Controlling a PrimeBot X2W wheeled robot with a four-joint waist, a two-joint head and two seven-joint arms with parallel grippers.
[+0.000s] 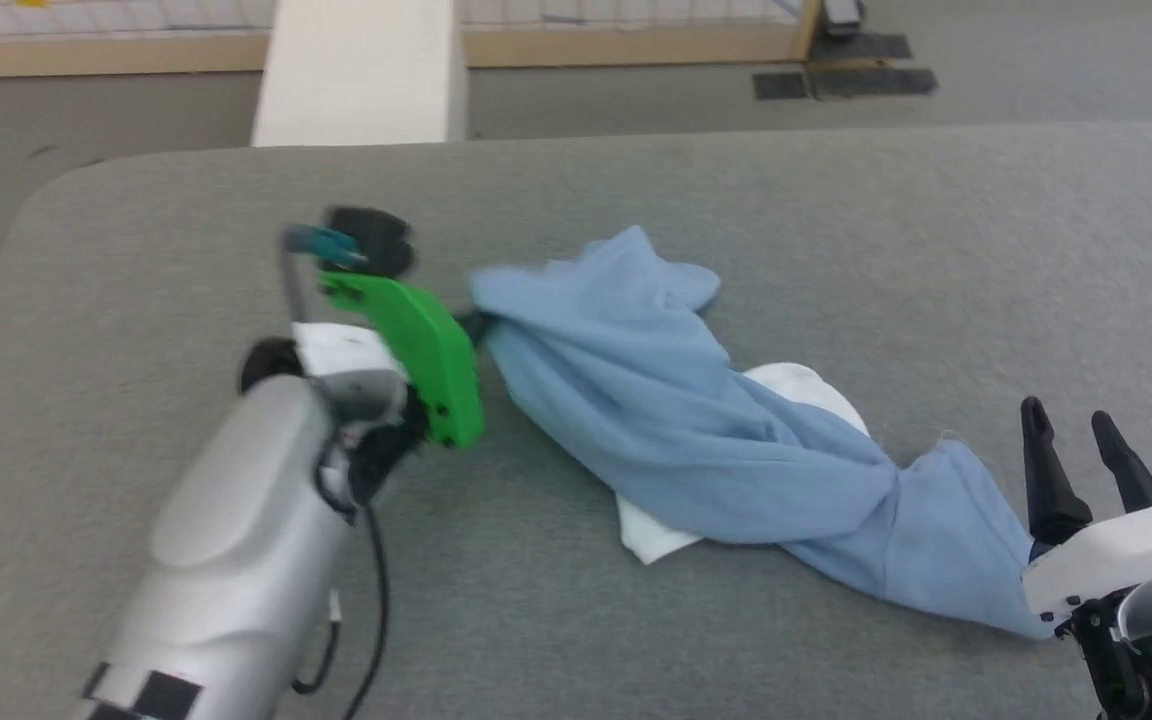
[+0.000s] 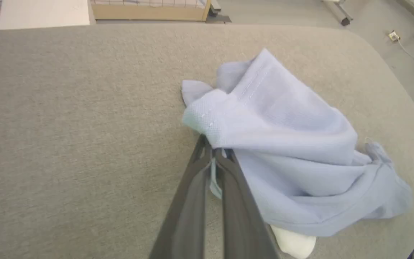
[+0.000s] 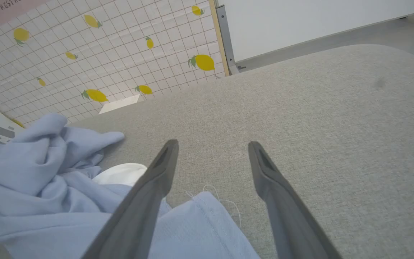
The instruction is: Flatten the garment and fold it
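Observation:
The light blue T-shirt (image 1: 696, 420) lies bunched in a long twisted heap across the grey table, a white panel (image 1: 796, 385) poking out beneath it. My left gripper (image 1: 476, 325) is shut on the shirt's left end; in the left wrist view its fingers (image 2: 225, 169) pinch a fold of the blue cloth (image 2: 282, 144). At the lower right, my right gripper (image 1: 1071, 425) stands open over the table, with the shirt's right end (image 3: 199, 230) lying under and just behind its fingertips, nothing between them.
The grey cloth-covered table (image 1: 836, 220) has a rounded far left corner (image 1: 46, 200). Beyond it are a white block (image 1: 361, 70), a wooden-framed tiled mat (image 1: 636, 40) and grey floor. A lemon-patterned tiled wall (image 3: 102, 54) stands in the right wrist view.

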